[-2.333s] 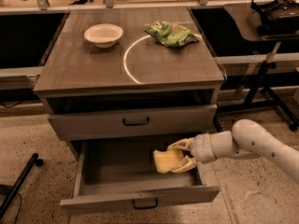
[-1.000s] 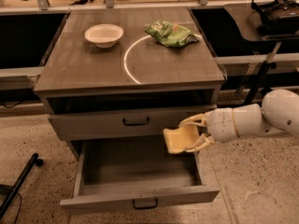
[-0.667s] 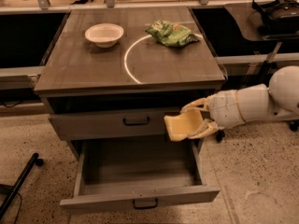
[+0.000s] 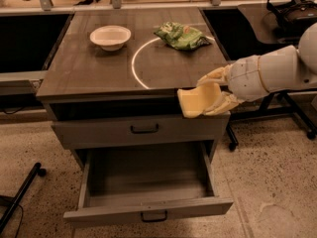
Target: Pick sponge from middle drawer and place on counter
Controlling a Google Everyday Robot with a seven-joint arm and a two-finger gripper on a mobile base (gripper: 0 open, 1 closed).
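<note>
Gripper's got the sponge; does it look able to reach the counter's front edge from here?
Likely yes: the gripper, shut on the sponge, hangs at the counter edge; bowl and bag sit farther back.

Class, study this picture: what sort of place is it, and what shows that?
Probably a robotics lab or office: a robot's pincer holds a sponge at a drawer cabinet's counter edge, with wheeled furniture legs and speckled floor around.
</note>
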